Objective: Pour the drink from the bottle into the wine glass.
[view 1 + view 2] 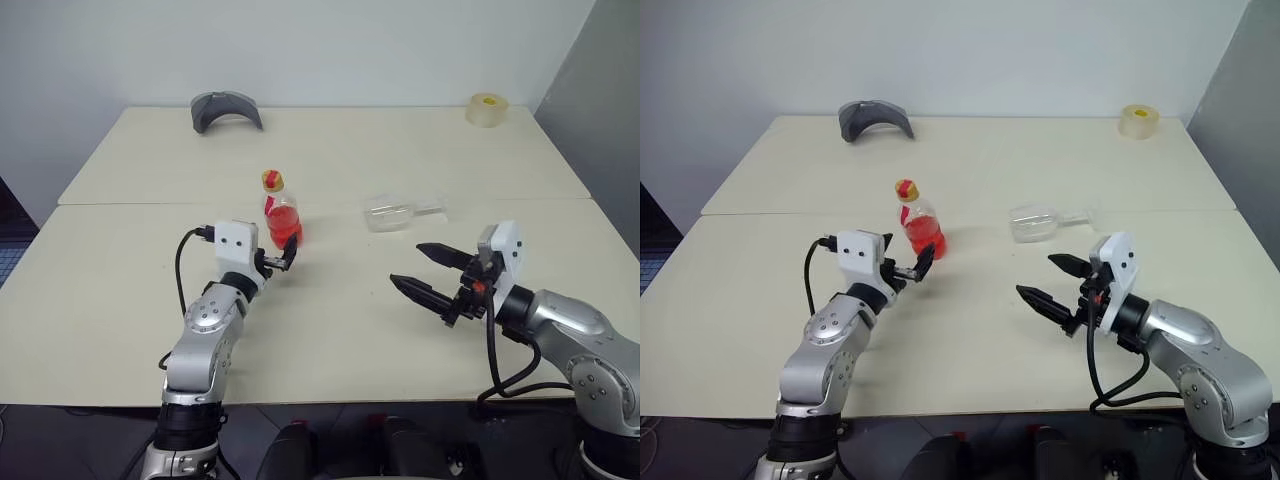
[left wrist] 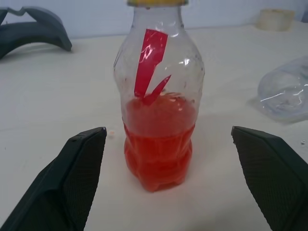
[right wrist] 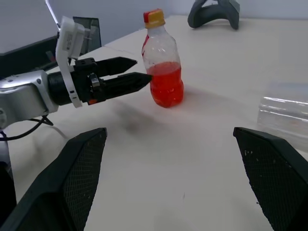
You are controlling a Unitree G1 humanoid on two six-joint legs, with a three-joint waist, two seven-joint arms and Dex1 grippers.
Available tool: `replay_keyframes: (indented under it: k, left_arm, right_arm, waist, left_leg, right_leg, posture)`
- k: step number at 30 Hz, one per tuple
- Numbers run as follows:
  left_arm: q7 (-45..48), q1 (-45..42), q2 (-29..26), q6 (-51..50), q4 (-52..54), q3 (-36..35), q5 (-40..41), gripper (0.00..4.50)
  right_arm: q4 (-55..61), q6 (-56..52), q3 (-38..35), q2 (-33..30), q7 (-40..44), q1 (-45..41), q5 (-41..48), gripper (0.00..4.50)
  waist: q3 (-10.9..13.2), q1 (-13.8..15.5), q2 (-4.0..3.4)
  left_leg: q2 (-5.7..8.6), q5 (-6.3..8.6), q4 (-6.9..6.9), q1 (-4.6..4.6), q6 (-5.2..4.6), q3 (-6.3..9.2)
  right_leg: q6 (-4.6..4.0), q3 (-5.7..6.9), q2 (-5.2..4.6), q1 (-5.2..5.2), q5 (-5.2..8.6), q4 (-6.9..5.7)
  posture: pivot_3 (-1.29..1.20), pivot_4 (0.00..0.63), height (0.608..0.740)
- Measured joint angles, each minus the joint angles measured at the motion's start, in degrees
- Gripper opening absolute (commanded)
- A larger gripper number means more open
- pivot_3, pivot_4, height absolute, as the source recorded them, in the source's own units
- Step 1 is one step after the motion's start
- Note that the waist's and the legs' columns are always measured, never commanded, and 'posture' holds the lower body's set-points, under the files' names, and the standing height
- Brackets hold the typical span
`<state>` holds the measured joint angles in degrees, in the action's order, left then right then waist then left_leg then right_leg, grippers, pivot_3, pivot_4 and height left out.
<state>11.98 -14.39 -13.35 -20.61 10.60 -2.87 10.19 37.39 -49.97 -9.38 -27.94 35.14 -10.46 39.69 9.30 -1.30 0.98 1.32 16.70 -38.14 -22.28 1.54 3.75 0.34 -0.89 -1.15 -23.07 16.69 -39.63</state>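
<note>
Small plastic bottle standing upright on the bench, about half full of red drink, cap on. Probably light, smooth and a bit squashy. Best held round the fat lower body, gently. Left pincer wide apart and holding nothing, just beside the bottle. Wine glass lying on its side nearby, thin and easy to break. Right pincer also spread and holding nothing.
</note>
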Motion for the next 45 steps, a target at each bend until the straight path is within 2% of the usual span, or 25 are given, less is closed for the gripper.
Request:
replay_keyframes:
  k: [23,34,40,43,45]
  left_arm:
    - [2.9,-9.0,0.7,11.6,-18.3,-0.8,-0.3,4.45]
    - [6.5,-20.8,1.5,21.9,-38.4,-1.3,-1.1,4.45]
    - [7.6,-23.7,2.8,26.0,-46.1,-1.4,-1.4,4.45]
    - [7.9,-24.8,3.2,27.3,-47.7,-1.6,-1.3,3.84]
    - [8.3,-25.2,3.5,28.1,-48.5,-2.0,-1.2,3.21]
  right_arm:
    - [1.9,-0.8,0.5,-1.4,-6.6,0.0,4.5,4.5]
    - [2.0,-1.1,0.2,-2.4,-10.1,-0.4,6.3,4.5]
    - [2.0,-1.1,0.2,-2.6,-11.3,-1.2,6.7,4.5]
    - [2.0,-1.1,0.2,-2.6,-11.7,-1.7,6.7,4.5]
    - [1.8,-1.0,0.2,-2.6,-12.0,-1.9,6.7,4.5]
  waist:
    - [0.0,0.4,0.01]
    - [0.0,0.7,0.03]
    - [0.0,0.7,0.03]
    - [0.0,0.7,0.04]
    - [0.0,0.7,0.04]
  left_leg:
    - [0.01,0.0,-0.06,-0.04,0.01,0.02]
    - [0.02,-0.01,-0.15,-0.13,0.01,0.02]
    - [0.02,-0.01,-0.18,-0.17,0.01,0.05]
    - [0.02,-0.01,-0.23,-0.2,0.01,0.05]
    - [0.02,-0.01,-0.25,-0.2,0.01,0.05]
  right_leg:
    - [0.01,0.03,-0.01,-0.01,0.0,-0.02]
    - [0.02,0.06,-0.01,-0.04,-0.01,-0.02]
    - [0.02,0.08,-0.01,-0.06,-0.01,-0.03]
    - [0.02,0.08,-0.02,-0.07,-0.01,-0.03]
    - [0.02,0.08,-0.02,-0.07,-0.01,-0.04]
  posture:
    - [0.0,0.15,0.74]
    - [0.0,0.15,0.74]
    - [0.0,0.15,0.74]
    - [0.0,0.15,0.74]
    - [0.0,0.15,0.74]
